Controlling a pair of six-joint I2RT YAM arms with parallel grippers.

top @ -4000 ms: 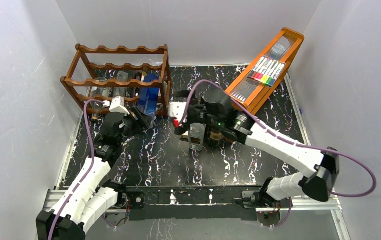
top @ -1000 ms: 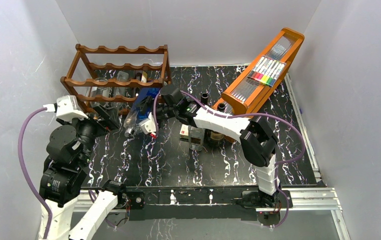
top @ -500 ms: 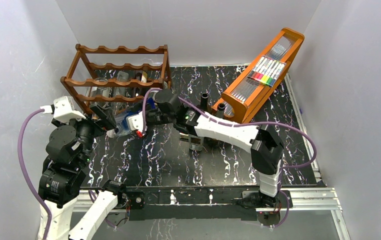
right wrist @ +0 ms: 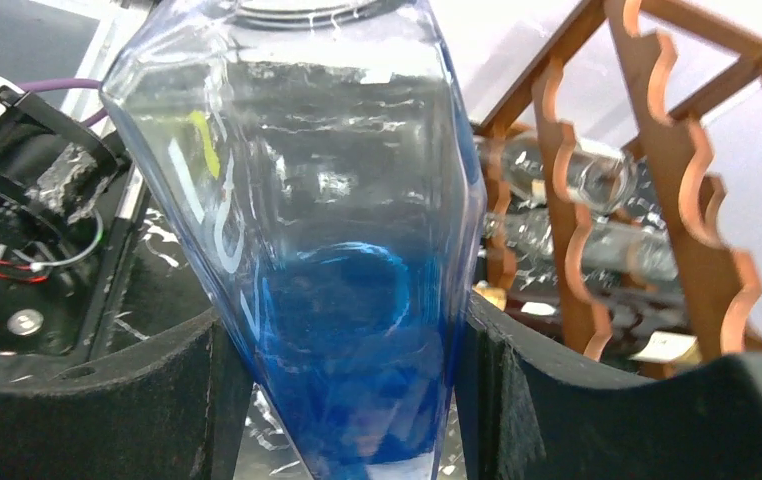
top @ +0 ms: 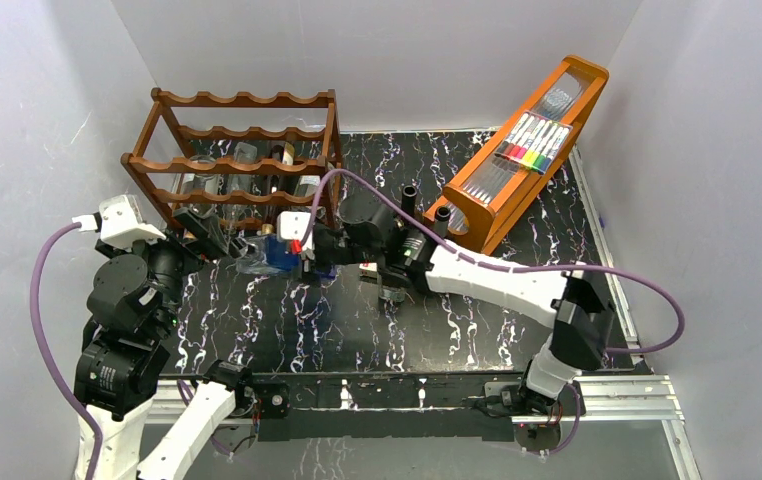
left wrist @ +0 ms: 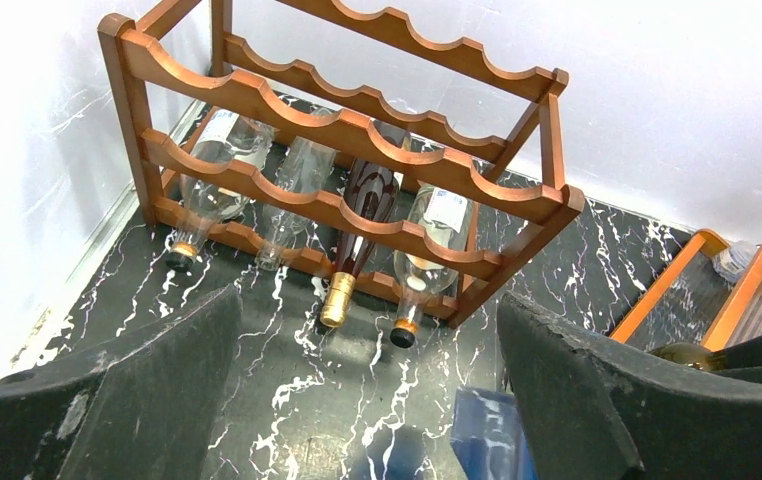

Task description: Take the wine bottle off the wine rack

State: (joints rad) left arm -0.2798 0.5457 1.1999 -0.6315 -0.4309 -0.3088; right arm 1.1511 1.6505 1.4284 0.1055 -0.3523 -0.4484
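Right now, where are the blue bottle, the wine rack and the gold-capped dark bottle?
blue bottle (right wrist: 347, 300), right wrist view, blue-tinted lower body.
wine rack (left wrist: 397, 148), left wrist view, top front rail.
gold-capped dark bottle (left wrist: 372, 188), left wrist view, dark body.

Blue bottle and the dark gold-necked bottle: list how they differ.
The blue bottle is see-through blue; the dark bottle is opaque reddish brown with a gold foil neck. The blue bottle is clamped in the right gripper, off the wine rack; the dark bottle lies in the rack's bottom tier. Both are bottles.
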